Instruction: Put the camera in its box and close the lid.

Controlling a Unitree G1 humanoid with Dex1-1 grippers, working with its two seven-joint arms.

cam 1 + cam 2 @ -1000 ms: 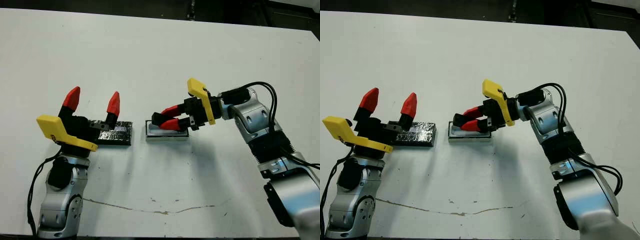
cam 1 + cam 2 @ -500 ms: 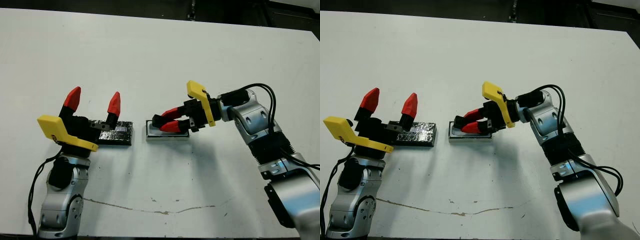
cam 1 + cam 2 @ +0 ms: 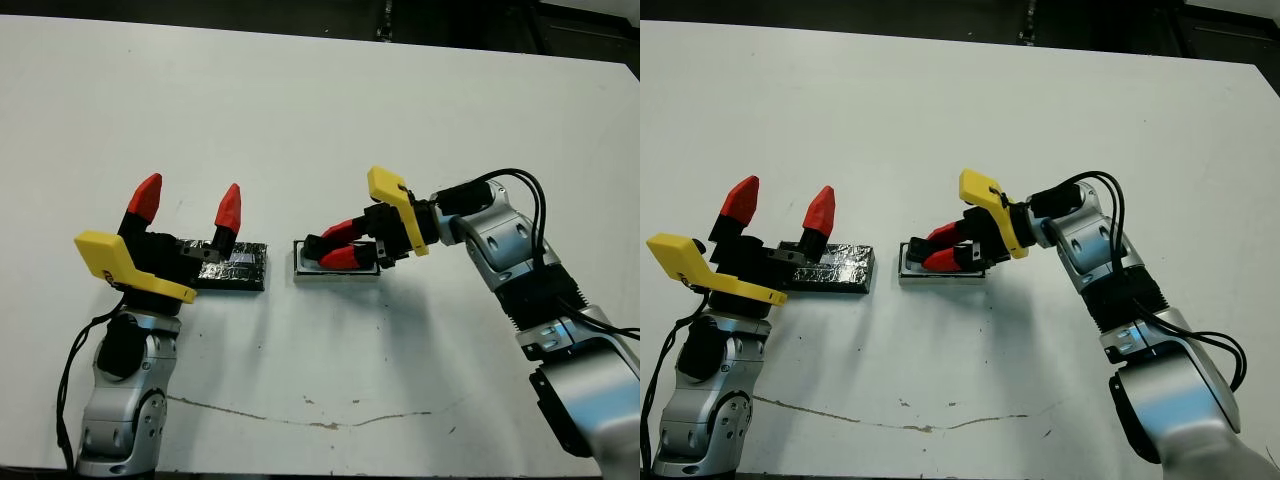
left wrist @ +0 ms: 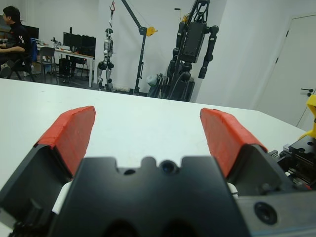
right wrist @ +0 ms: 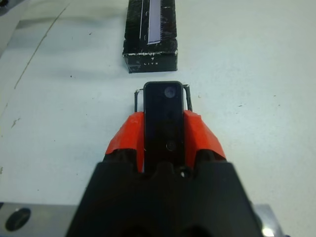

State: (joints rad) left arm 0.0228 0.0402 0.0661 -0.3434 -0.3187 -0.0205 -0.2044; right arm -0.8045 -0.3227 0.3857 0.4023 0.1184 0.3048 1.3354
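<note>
1. The right gripper (image 5: 164, 140) is pinching the camera (image 5: 163, 118) lengthwise, lining it up over the box (image 3: 335, 268) mid-table.
2. The left gripper (image 3: 185, 212) is hovering spread above the lid (image 3: 232, 267), left of the box, probably ready for closing.

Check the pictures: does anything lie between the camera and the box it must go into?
Nothing visible does. The right gripper holds the camera directly over the box. The lid lies apart, left of the box.
</note>
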